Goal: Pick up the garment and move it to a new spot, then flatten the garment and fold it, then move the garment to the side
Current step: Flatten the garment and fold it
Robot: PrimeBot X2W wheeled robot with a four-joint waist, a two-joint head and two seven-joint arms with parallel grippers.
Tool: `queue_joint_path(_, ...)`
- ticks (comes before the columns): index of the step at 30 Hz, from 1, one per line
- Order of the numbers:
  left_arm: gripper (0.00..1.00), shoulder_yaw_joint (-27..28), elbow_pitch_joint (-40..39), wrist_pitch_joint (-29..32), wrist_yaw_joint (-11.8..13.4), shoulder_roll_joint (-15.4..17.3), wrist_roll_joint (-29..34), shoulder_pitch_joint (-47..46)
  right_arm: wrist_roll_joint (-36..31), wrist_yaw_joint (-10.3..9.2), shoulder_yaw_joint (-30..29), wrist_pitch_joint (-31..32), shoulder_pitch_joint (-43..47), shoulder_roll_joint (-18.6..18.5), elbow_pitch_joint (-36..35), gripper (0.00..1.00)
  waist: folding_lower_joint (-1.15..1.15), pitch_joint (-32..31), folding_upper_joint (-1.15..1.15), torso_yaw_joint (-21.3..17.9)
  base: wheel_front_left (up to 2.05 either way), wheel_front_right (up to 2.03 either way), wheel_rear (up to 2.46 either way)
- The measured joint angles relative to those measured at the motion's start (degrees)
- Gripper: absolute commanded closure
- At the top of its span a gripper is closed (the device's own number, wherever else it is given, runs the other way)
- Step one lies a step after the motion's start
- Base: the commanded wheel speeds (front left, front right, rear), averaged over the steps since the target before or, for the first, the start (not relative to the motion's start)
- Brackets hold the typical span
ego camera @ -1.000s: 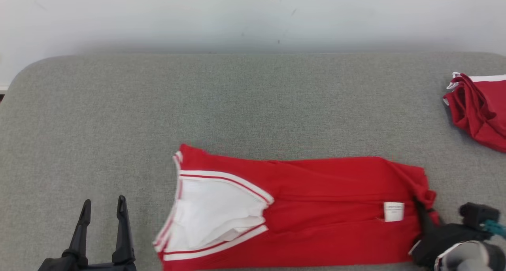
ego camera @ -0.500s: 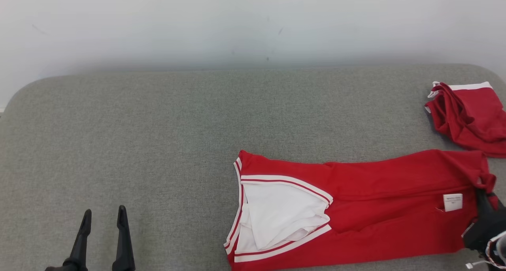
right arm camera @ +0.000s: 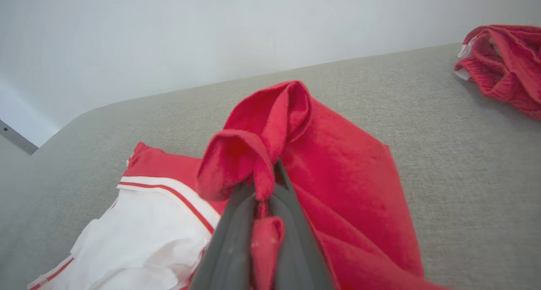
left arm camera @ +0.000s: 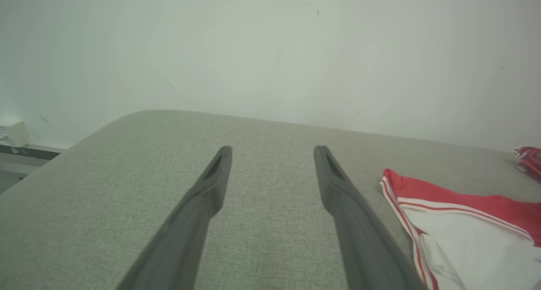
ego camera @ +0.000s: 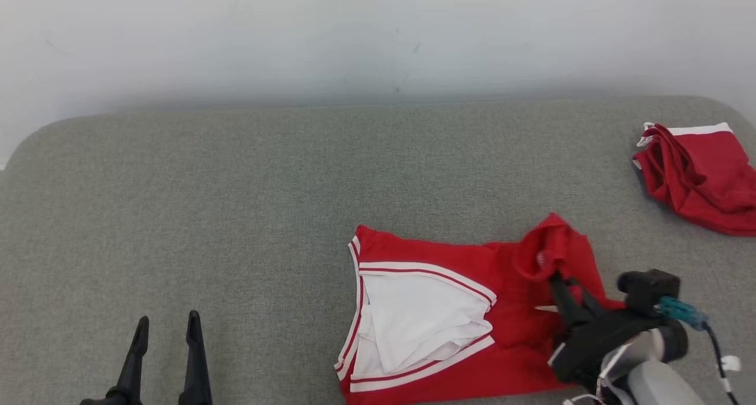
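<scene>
A red garment [ego camera: 449,328] with white trim and white lining lies on the grey cushioned surface [ego camera: 266,175], at the lower middle of the head view. My right gripper [ego camera: 548,270] is shut on the garment's right end, which it holds lifted and doubled back over the rest. The right wrist view has the red cloth [right arm camera: 270,154] bunched between the shut fingers [right arm camera: 236,239]. My left gripper [ego camera: 165,325] stands open at the lower left, well clear of the garment [left arm camera: 460,222], its fingers [left arm camera: 211,184] spread over bare cushion.
A second red garment [ego camera: 697,175] lies crumpled at the far right edge of the surface, also seen as a red heap [right arm camera: 503,61] in the right wrist view. A pale wall [ego camera: 378,33] rises behind the surface. Bare cushion stretches to the left and back.
The right gripper has carried the garment's right end up and leftward, folding it over the middle. Before that the camera shifted. The left gripper stays open and still.
</scene>
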Motion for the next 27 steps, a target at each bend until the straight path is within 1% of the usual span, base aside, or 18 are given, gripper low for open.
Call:
queue_joint_path(5,0.00,-1.1,0.5,0.0,0.1,0.0,-0.2,-0.2,-1.1,0.00,2.5,1.5,-0.1,5.0,-2.9,1.00,0.00,0.3,0.00,0.9,0.00,0.00,0.00)
queue_joint_path(9,0.00,-1.9,1.1,0.0,0.3,0.0,-0.4,-1.0,-1.6,0.00,4.6,1.9,-1.0,8.9,-2.7,1.00,0.00,0.6,0.00,1.9,0.00,0.00,0.00)
queue_joint_path(11,0.00,-2.2,1.2,0.0,0.5,0.0,-0.5,-1.0,-1.6,0.00,5.7,1.8,-1.7,10.1,-2.1,1.00,0.00,0.8,0.00,2.4,0.00,0.00,0.00)
queue_joint_path(17,0.00,-2.6,1.8,0.0,0.4,0.0,-0.6,-1.3,-0.9,0.00,9.0,0.6,-4.0,11.9,1.4,1.00,0.00,1.4,0.00,4.1,0.00,0.00,0.00)
queue_joint_path(22,0.00,-2.7,2.1,0.0,0.4,0.0,-0.8,-2.3,-0.2,0.00,10.7,-1.5,-6.2,12.2,5.3,1.00,0.00,1.9,0.00,5.2,0.00,0.00,0.00)
queue_joint_path(26,0.00,-3.1,2.4,0.0,0.6,0.0,-1.0,-2.4,1.8,0.00,12.7,-3.8,-8.0,12.3,7.7,1.00,0.00,2.2,0.00,5.6,0.00,0.00,0.00)
queue_joint_path(27,0.00,-3.1,2.5,0.0,0.7,0.0,-1.0,-2.4,2.1,0.00,13.2,-4.2,-8.3,12.3,8.6,0.85,0.00,2.2,0.00,5.7,0.00,0.00,0.00)
